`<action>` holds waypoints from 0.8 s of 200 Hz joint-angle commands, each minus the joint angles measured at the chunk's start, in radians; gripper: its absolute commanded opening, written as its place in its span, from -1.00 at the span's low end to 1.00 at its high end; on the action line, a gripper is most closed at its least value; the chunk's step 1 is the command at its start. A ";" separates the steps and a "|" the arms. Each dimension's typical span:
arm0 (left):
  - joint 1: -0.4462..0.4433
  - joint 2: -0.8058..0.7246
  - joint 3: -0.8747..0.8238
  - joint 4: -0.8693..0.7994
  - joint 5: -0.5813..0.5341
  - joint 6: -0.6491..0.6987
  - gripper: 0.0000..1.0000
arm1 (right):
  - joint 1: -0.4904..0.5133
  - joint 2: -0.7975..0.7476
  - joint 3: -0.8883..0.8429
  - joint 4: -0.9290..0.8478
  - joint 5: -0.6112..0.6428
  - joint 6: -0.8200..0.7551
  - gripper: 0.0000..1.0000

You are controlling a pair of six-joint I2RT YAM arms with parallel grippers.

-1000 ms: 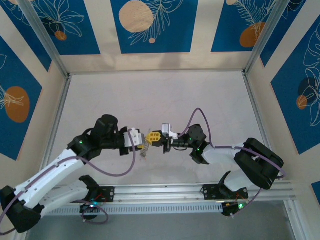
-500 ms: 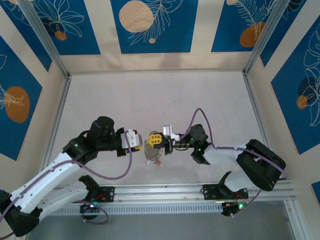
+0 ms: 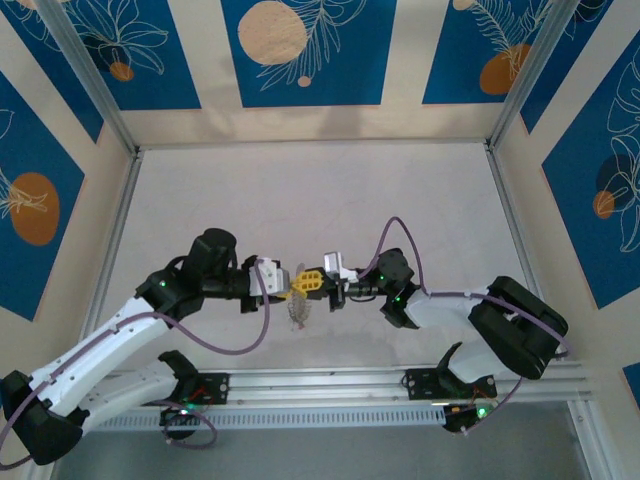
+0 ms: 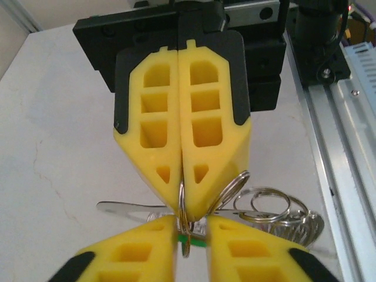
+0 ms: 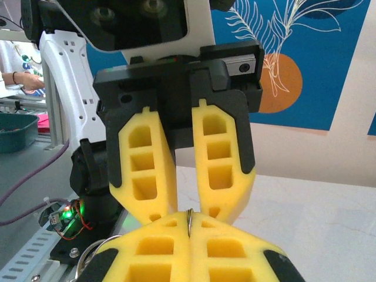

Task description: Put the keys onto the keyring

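In the top view my left gripper [image 3: 289,288] and right gripper [image 3: 311,283] meet tip to tip above mid-table, and the keyring [image 3: 298,313] bundle hangs under them. In the left wrist view my right gripper [image 4: 181,204] is shut on the ring's thin wire [image 4: 184,230], seen edge-on. My left gripper [image 4: 191,228] stands just below, its jaws a narrow gap apart. The ring's thin wire hangs in that gap, with the key's green head [image 4: 198,239] behind it. In the right wrist view my right gripper [image 5: 189,228] pinches the ring's edge [image 5: 189,218] and the left gripper [image 5: 187,207] faces it.
Several small split rings [image 4: 265,203] and a flat silver strip [image 4: 124,207] hang from the bundle. The aluminium rail [image 3: 330,385] with both arm bases runs along the near edge. Patterned walls [image 3: 300,60] and metal frame posts [image 3: 108,95] enclose the white table [image 3: 320,200].
The left gripper, pulled back half a second ago, has come in again to the right gripper's tips and its jaws have narrowed. The right gripper has kept hold of the ring.
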 commanded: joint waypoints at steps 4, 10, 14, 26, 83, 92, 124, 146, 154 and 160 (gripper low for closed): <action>0.005 0.015 0.041 0.002 0.045 0.021 -0.77 | 0.000 0.008 0.031 0.052 -0.015 -0.016 -1.00; 0.004 0.018 0.042 -0.003 0.045 0.021 -0.81 | 0.001 0.012 0.032 0.055 -0.019 -0.017 -1.00; 0.005 0.016 0.041 -0.001 0.046 0.020 -0.83 | 0.000 0.014 0.034 0.055 -0.021 -0.017 -1.00; 0.004 0.014 0.035 0.011 0.051 0.015 -0.85 | 0.001 0.015 0.037 0.055 -0.026 -0.016 -1.00; 0.005 0.031 0.046 0.002 0.046 0.034 -0.92 | 0.001 0.012 0.039 0.037 -0.033 -0.025 -1.00; 0.005 0.034 0.051 0.001 0.044 0.031 -0.95 | 0.002 0.012 0.040 0.022 -0.029 -0.033 -1.00; 0.005 0.037 0.059 0.027 0.032 -0.016 -1.00 | 0.001 0.024 0.032 0.012 -0.023 -0.046 -1.00; 0.006 0.055 0.094 -0.036 -0.016 -0.002 -1.00 | -0.003 -0.010 0.020 -0.092 0.017 -0.108 -0.85; 0.003 0.065 0.115 -0.082 -0.048 0.013 -1.00 | -0.008 -0.036 0.020 -0.160 0.030 -0.142 -0.76; 0.003 0.074 0.130 -0.120 -0.069 0.028 -1.00 | -0.011 -0.059 0.022 -0.224 0.035 -0.169 -0.72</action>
